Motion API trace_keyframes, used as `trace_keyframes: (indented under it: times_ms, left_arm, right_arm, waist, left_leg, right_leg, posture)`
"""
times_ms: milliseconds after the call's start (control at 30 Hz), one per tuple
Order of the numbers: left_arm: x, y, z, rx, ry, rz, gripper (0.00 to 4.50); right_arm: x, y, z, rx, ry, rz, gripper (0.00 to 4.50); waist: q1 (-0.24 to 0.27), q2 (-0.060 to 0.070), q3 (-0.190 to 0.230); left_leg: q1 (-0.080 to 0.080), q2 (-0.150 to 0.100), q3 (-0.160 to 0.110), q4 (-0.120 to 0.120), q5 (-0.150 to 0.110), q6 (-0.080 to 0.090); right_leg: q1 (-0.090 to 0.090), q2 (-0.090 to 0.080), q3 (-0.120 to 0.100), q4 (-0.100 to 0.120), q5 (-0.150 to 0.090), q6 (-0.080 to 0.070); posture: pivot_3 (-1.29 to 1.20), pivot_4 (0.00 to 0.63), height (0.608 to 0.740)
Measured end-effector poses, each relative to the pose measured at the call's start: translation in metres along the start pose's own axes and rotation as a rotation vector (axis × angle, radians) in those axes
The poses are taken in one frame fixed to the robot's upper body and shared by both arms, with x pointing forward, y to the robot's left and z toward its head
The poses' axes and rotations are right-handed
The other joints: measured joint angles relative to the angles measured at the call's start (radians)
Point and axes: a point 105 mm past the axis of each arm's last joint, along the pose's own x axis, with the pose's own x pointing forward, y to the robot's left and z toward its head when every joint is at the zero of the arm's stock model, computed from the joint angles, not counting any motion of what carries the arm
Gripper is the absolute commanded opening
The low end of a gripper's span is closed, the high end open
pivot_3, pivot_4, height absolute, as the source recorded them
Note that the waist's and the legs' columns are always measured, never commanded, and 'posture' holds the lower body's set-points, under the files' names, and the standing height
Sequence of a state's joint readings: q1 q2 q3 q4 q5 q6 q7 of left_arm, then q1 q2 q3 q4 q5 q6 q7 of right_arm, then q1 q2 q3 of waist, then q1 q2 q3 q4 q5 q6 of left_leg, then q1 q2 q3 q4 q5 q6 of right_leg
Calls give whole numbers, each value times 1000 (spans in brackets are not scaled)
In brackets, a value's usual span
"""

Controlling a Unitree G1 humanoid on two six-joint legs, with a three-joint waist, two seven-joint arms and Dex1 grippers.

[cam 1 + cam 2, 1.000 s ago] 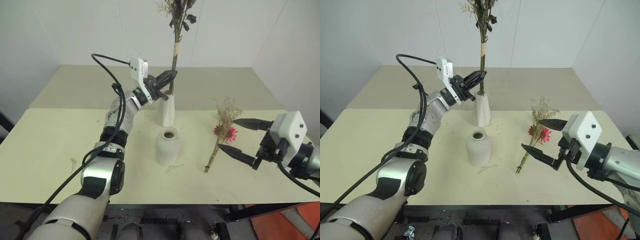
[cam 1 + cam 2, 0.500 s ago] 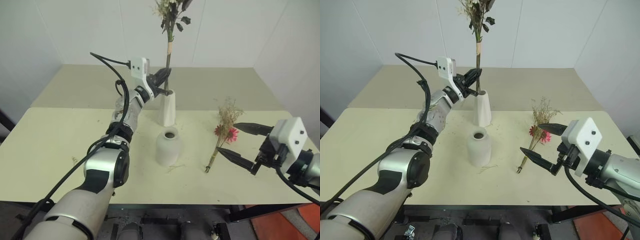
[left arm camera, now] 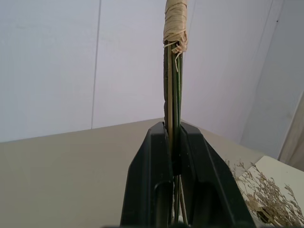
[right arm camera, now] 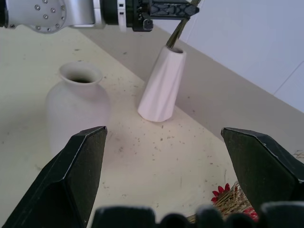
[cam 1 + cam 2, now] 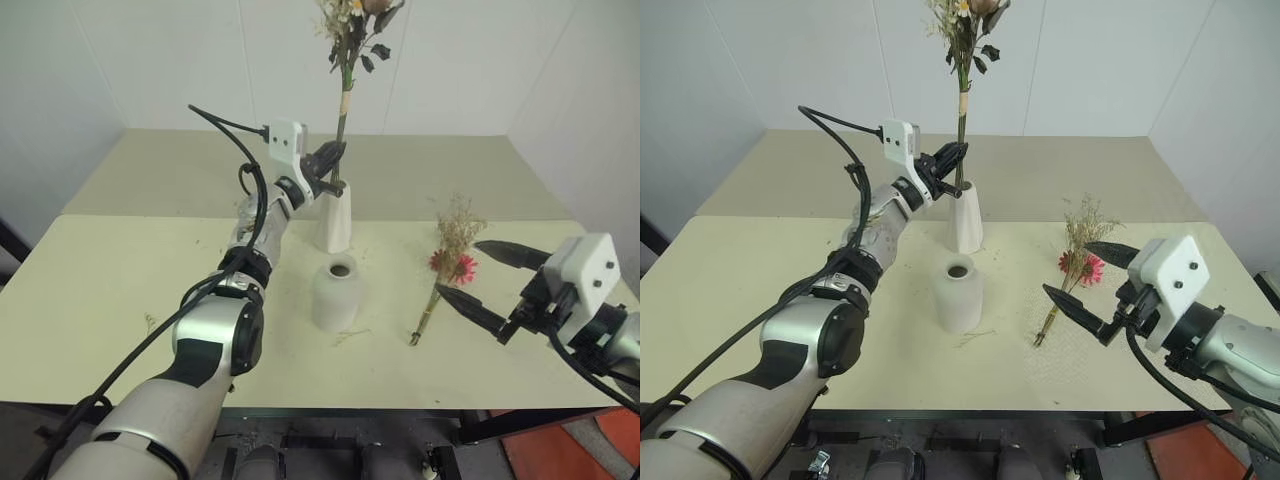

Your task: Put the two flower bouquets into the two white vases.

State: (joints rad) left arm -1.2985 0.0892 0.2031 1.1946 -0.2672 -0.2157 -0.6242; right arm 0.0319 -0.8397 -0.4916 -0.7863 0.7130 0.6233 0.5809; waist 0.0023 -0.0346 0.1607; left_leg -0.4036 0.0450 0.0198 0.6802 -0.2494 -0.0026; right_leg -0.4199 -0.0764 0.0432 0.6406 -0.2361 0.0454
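left end effector (image 5: 333, 156): your left one is pinching the rose bouquet (image 5: 345, 60) by its stems, just above the tall vase (image 5: 335, 217)
rose bouquet: near upright, stem ends in the tall vase mouth, blooms high over it
right end effector (image 5: 478, 282): fingers spread wide, holding nothing, hovering just beside the daisy bouquet (image 5: 446, 260)
daisy bouquet: lies flat on the surface (image 5: 120, 270), right of both vases
short vase (image 5: 336, 293): upright in front of the tall one, mouth unfilled
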Motion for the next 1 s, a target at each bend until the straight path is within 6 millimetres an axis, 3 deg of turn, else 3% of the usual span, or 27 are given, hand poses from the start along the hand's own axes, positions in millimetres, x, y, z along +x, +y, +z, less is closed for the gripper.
trace_keyframes:
  times_ms: [300, 633, 1000]
  left_arm:
    - [1, -2, 1, -12, 1, -23, 26]
    - [2, 1, 14, -2, -2, -52, 26]
    - [4, 2, -1, -34, 37, 24, 26]
  right_arm:
    - [1, 3, 3, 9, -3, -2, 4500]
    - [3, 6, 2, 27, -6, 4, 4500]
    - [3, 13, -1, 42, -3, 5, 4500]
  waist:
    - [0, 0, 0]
    - [-1, 0, 0]
    - [1, 0, 0]
  left_leg:
    - [0, 0, 0, 0, 0, 0]
    - [-1, 0, 0, 0, 0, 0]
    - [-1, 0, 0, 0, 0, 0]
  right_leg:
    - [0, 0, 0, 0, 0, 0]
    - [0, 0, 0, 0, 0, 0]
    - [-1, 0, 0, 0, 0, 0]
  posture:
    - [0, 150, 740]
    - [0, 150, 740]
    - [0, 150, 740]
